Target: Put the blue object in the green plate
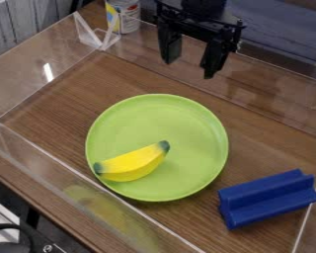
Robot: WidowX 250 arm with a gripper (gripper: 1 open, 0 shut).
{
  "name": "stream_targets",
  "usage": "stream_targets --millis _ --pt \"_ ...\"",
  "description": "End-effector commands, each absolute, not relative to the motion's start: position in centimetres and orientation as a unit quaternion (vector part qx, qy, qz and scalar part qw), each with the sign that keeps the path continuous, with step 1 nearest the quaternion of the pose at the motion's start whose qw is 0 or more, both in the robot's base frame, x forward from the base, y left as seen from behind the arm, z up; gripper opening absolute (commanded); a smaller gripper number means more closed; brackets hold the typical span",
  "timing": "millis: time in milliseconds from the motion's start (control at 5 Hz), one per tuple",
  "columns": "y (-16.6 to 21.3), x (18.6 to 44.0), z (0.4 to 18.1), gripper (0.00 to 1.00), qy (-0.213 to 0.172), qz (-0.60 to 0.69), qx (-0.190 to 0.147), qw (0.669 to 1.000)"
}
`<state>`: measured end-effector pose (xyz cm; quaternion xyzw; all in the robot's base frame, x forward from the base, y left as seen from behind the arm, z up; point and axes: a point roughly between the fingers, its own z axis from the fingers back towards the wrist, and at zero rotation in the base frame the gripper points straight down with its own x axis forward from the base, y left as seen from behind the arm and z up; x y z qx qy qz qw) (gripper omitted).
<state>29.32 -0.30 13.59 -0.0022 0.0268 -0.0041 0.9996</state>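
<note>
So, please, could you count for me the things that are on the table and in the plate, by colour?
Green: 1, the plate
Yellow: 1, the banana, in the plate
Blue: 1, the block, beside the plate
White with yellow: 1, the can, at the far edge
Total: 4

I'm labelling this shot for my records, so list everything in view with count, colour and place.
Plate: one, lime green, mid-table
Banana: one, yellow, inside the plate at its lower left
Block: one, dark blue, on the table at lower right, outside the plate
Can-like container: one, white and yellow, top left, partly cut off
Table: one, brown, under everything
Claw: one, black, open, above the table's far side
</note>
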Motion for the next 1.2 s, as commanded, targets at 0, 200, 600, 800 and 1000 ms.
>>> stream_targets --millis 0,200,600,800,1000 --pt "-1.1 28.9 12.7 1.0 0.039 -0.009 -0.005 0.999" --pt "-4.1 27.0 11.7 1.0 0.042 -0.06 -0.011 0.997" --pt "-11.0 24.2 9.4 1.0 0.035 -0.19 -0.005 0.981" --pt "-13.7 23.3 7.9 1.0 0.038 -0.237 -0.004 0.971" --pt "-15.0 23.0 6.1 1.0 0.042 -0.25 -0.004 0.967"
